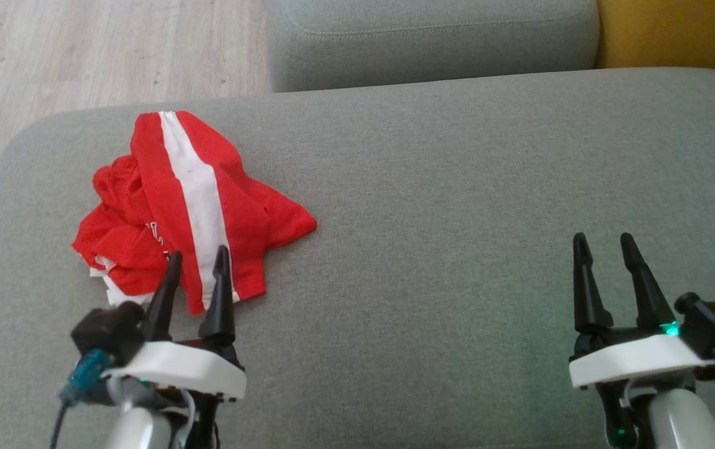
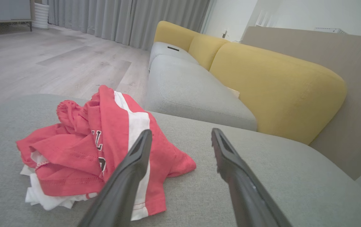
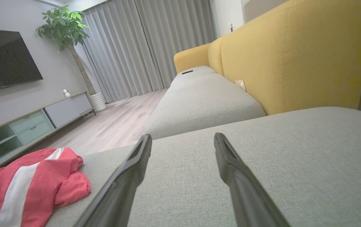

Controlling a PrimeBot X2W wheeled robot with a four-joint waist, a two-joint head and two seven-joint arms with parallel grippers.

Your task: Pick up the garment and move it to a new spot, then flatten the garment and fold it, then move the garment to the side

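Two end effectors (image 1: 199, 251) (image 1: 603, 237), pointing forward, spread wide

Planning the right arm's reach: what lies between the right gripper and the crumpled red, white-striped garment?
Nothing: in the head view, the stretch from right gripper to crumpled red garment is bare grey fabric sofa cushion.

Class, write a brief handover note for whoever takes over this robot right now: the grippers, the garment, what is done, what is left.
Left gripper: open, empty, poised at the near edge of the garment.
Right gripper: open, empty, over bare grey cushion, well away from the garment.
Garment: red with a white stripe, crumpled in a heap on the cushion's left part.
Done: nothing yet, judging by how it lies.
Left: pick up, move, flatten, fold, set aside.
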